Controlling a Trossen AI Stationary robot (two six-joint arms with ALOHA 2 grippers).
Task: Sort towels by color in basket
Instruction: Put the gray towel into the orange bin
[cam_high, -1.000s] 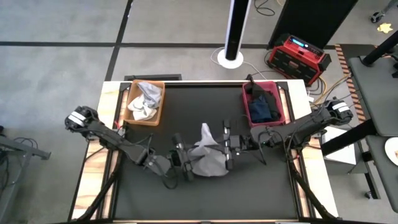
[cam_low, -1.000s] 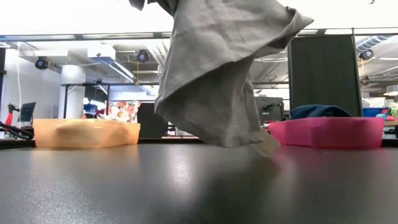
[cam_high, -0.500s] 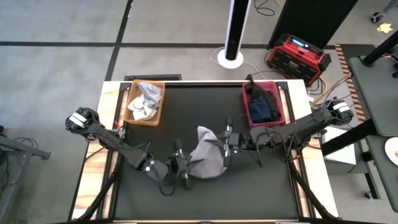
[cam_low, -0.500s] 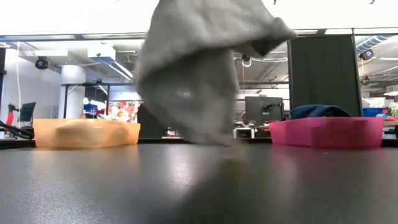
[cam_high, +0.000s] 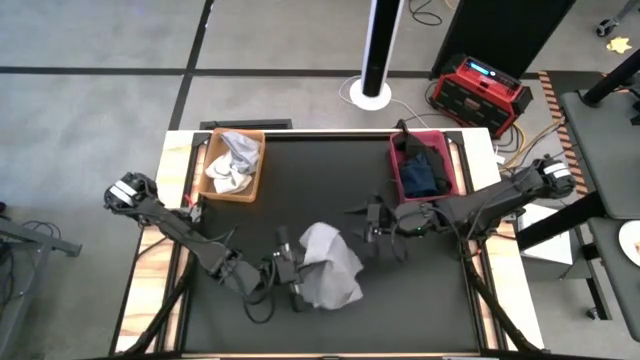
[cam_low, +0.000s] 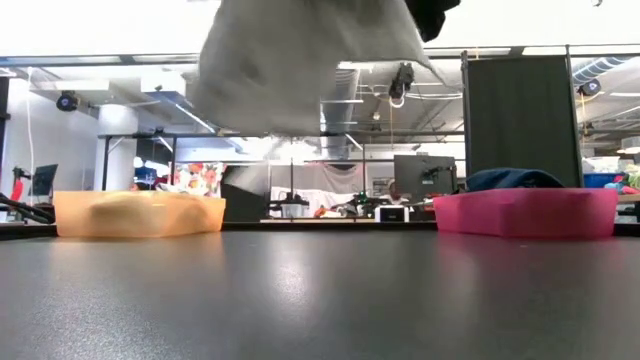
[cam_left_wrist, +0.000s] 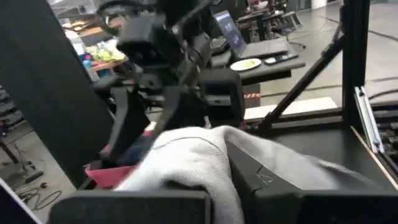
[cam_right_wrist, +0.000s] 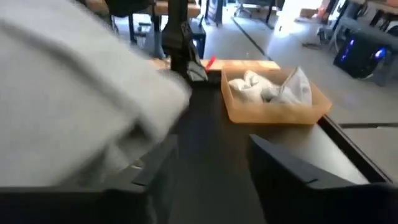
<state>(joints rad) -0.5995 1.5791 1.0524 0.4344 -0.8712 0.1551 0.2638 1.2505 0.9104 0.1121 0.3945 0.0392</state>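
Left gripper (cam_high: 292, 280) is clamped on the light grey towel (cam_high: 328, 276) over the middle of the black table (cam_high: 300, 180) — the cloth hangs lifted clear of the tabletop in the low view. Right gripper (cam_high: 372, 222) sits just right of the towel, apart from it, fingers spread and holding nothing. Orange basket (cam_high: 255, 172) at the back left corner holds white and pale grey towels (cam_high: 230, 165). Pink basket (cam_high: 399, 180) at the back right corner holds dark towels (cam_high: 424, 172) — navy and black. No readable writing, brand or label on baskets, towels or arms.
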